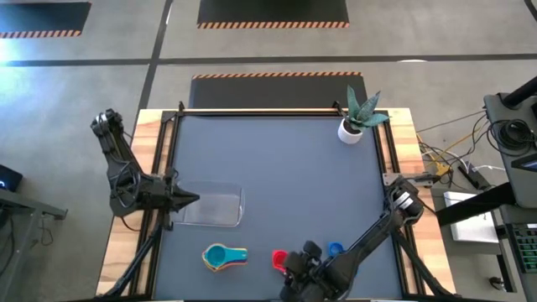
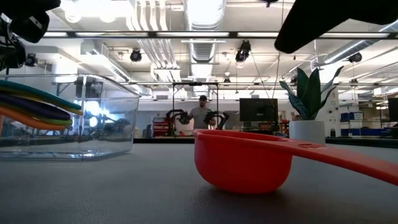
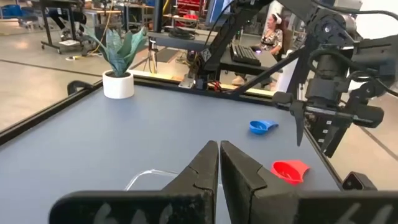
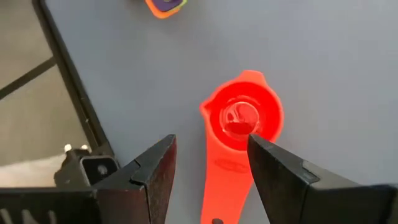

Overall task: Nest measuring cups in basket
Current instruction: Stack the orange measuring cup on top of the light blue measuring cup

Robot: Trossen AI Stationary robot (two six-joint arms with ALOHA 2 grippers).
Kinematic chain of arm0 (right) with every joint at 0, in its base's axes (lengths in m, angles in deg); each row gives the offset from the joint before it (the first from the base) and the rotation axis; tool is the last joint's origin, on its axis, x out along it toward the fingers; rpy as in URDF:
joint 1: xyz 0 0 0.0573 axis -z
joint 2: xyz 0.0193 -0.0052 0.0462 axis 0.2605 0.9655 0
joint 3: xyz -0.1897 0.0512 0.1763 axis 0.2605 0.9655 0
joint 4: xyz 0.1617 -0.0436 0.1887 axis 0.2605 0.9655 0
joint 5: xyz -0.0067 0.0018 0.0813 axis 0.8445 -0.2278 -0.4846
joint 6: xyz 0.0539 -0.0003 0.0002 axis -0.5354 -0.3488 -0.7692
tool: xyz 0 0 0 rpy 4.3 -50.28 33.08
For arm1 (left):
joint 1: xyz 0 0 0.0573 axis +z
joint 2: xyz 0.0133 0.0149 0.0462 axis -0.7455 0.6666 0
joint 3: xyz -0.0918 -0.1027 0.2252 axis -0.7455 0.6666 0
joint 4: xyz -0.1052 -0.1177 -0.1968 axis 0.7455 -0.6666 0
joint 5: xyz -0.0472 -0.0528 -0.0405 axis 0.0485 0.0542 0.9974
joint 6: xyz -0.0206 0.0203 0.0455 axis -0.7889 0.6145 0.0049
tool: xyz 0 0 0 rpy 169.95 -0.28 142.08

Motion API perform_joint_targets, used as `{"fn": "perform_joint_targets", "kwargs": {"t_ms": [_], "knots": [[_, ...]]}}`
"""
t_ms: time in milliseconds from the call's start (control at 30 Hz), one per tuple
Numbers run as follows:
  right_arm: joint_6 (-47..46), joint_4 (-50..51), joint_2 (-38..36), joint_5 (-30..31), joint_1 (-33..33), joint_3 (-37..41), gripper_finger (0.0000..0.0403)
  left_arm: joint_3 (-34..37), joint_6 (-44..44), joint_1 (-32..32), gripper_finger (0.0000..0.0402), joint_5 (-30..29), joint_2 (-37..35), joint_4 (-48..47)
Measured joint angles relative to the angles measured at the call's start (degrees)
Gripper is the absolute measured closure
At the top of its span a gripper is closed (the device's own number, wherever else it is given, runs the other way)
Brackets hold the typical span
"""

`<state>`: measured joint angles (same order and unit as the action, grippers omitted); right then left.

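The red measuring cup [image 1: 279,258] [image 4: 245,118] sits upright on its bowl on the table, near the near edge. My right gripper [image 4: 211,165] hovers above it, open, with its fingers on either side of the flat handle [image 4: 225,180], touching nothing. A nested stack of cups [image 1: 225,256] [image 2: 37,106], cyan on top, rests to the left of the red one. The blue cup [image 1: 336,248] [image 3: 262,126] lies alone to its right. The clear basket [image 1: 211,208] [image 2: 93,118] stands on the table's left part. My left gripper [image 1: 189,200] [image 3: 217,165] is shut, at the basket's left edge.
A white pot with a spiky green plant [image 1: 352,126] [image 3: 118,84] stands at the far right corner. Dark rails run along the table's sides [image 1: 168,151]. The middle of the dark mat is bare. A person sits beyond the table [image 3: 272,34].
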<state>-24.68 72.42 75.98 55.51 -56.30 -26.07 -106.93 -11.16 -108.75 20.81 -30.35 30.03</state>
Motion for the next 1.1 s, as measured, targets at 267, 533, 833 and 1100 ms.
{"fn": "perform_joint_targets", "kwargs": {"t_ms": [267,533,833,1100], "knots": [[-4.78,0.18,0.3,-0.02,0.1,0.74,0.0216,0.0,-0.41,0.02,0.0402,-0.11,1.12,0.69],[-6.72,-0.04,0.3,0.14,-0.44,0.81,0.0216,0.0,2.19,0.02,0.0402,-0.28,1.02,2.15],[-6.48,-0.06,0.3,0.11,-0.56,3.61,0.0216,0.0,3.5,0.04,0.0402,-2.84,0.92,2.16],[-7.82,-0.05,0.3,-0.04,-0.92,5.4,0.0216,-0.39,4.19,0.04,0.0402,-3.39,0.92,2.16]]}}
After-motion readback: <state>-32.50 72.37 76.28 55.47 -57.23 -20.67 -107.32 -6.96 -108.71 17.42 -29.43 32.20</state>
